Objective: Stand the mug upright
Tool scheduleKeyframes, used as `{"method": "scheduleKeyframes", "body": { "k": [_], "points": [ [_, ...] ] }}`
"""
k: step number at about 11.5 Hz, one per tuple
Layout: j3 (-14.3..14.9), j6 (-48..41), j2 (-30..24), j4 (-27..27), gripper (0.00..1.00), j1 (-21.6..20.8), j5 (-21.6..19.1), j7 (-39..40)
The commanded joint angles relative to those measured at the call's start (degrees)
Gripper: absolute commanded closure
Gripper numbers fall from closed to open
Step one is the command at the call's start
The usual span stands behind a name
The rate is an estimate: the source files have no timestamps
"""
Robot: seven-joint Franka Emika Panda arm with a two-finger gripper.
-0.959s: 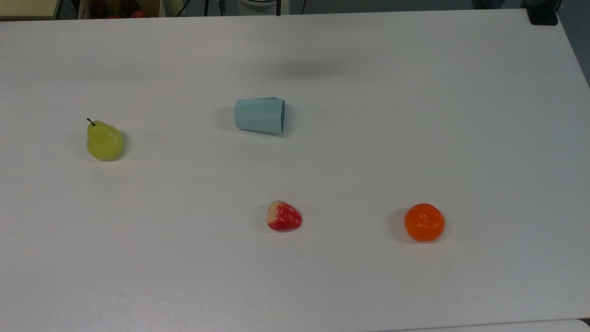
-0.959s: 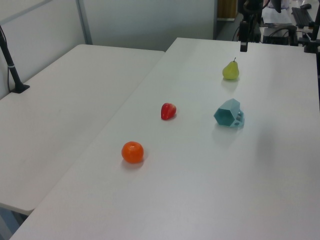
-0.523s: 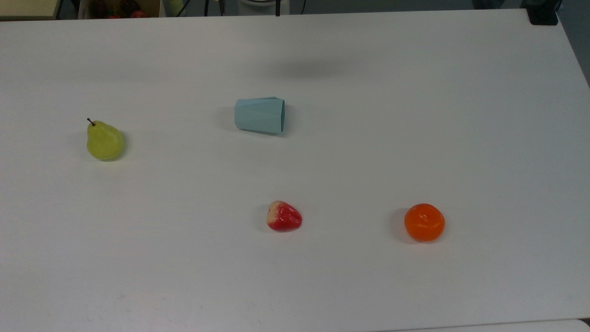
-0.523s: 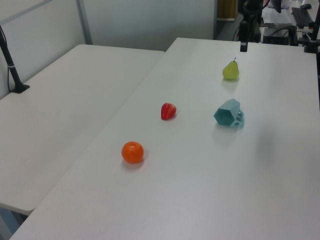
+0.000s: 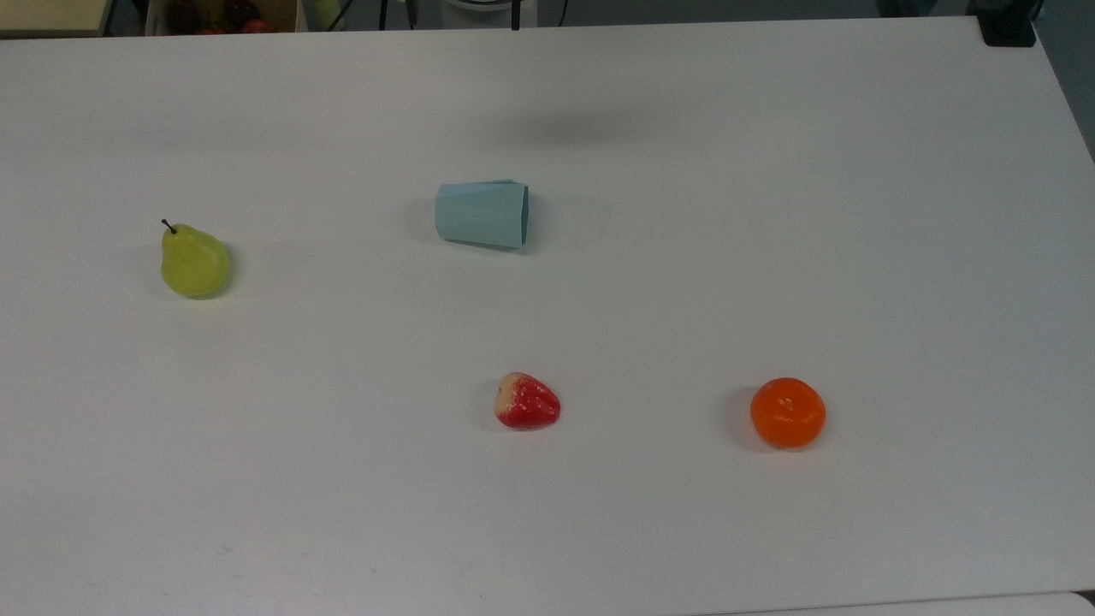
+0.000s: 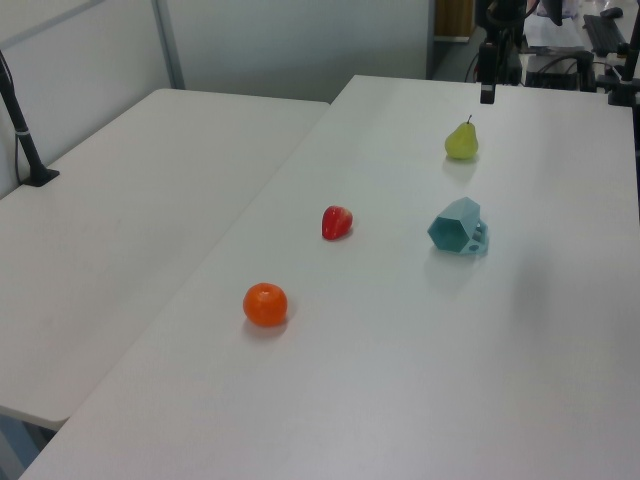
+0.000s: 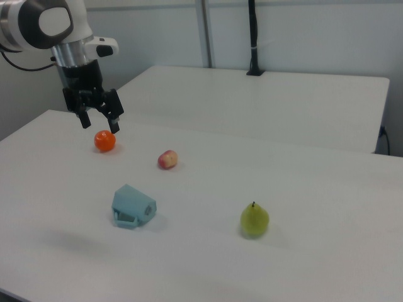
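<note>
Right view shows the gripper [image 7: 99, 123] hanging above the table [image 7: 208, 182], its two fingers spread apart with nothing between them and touching nothing; it sits high over the robot's side of the table, well apart from the mug [image 7: 131, 207]. The mug lies on its side near the middle of the table, its handle against the tabletop in the right view and its six-sided mouth turned toward the top view's right, the narrower base toward the pear [image 5: 193, 263]. Between mug and orange sits a strawberry [image 5: 527, 402], clear of both. Judging by its matte, faceted walls, the mug looks stiff and light, probably not slippery, though a hard knock could send it rolling or chip it if it is ceramic. A fair place to take hold would be across the rim wall at the open mouth, one finger inside and one outside, then tip it onto its base.
</note>
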State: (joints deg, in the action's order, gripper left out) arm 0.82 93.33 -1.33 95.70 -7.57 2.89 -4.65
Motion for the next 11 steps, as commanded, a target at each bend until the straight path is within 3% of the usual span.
{"method": "scheduleKeyframes", "body": {
  "k": [1, 3, 7, 11],
  "points": [
    [0.2, 0.9, 0.6, 0.7, 0.00, -3.1, 5.2, 0.2],
    [-0.3, 0.2, 2.5, 0.7, 0.00, -7.9, 14.6, -2.1],
    [-2.4, 0.0, 9.0, 0.9, 0.00, -12.7, 24.9, -10.9],
    [-2.5, -1.6, 16.8, 0.9, 0.00, -17.6, 33.2, -19.4]
  ]
}}
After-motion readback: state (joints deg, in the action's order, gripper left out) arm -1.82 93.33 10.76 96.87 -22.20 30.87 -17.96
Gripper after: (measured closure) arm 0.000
